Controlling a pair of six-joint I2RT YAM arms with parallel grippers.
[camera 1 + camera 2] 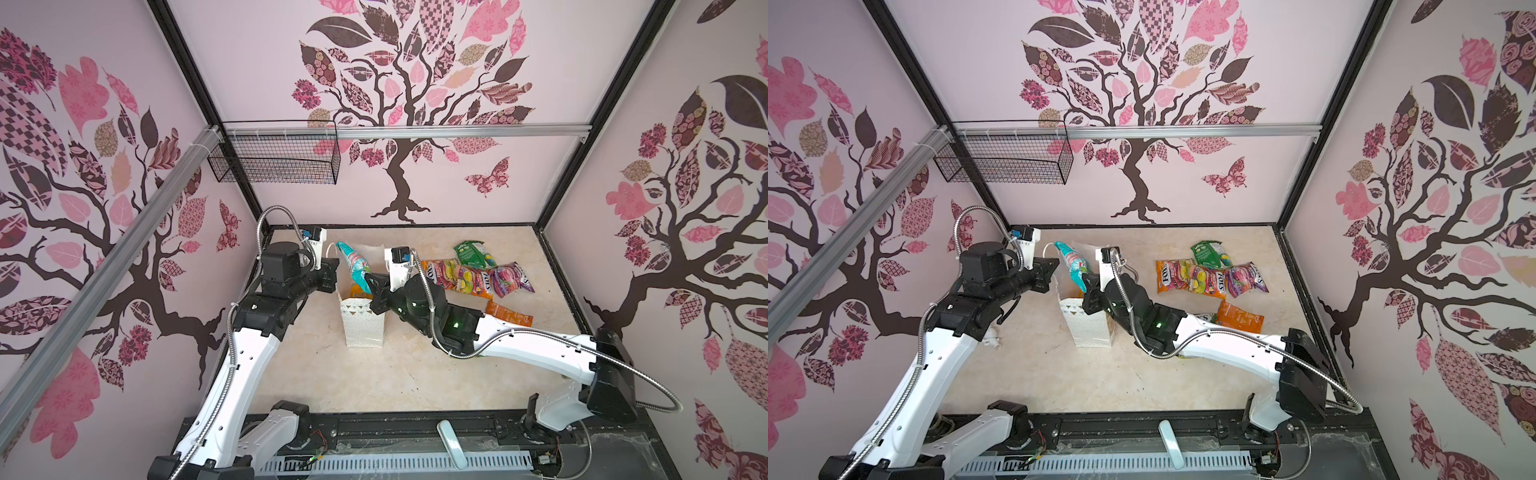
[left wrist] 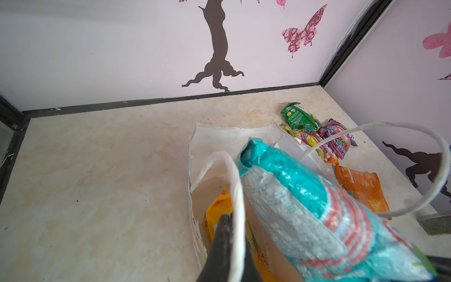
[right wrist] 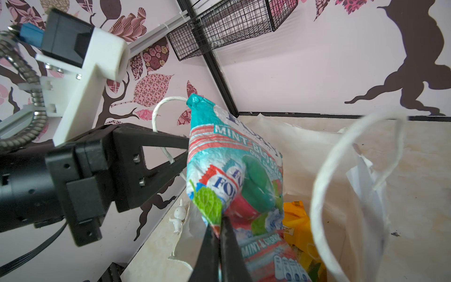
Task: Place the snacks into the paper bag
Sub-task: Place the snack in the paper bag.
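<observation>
Mostly hidden inside the paper bag [image 1: 361, 328], a yellow pouch [image 2: 217, 212]; above its mouth, tilted, the teal snack pouch [image 3: 234, 175], lower edge pinched by the right tool [image 3: 220, 219]; left tool [image 2: 230, 219] closed through the bag's handle loop, tips partly covered.

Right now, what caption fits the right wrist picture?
Right claw pinches a glossy teal mint-candy pouch above the white paper bag; a yellow plastic pouch sits inside.
</observation>
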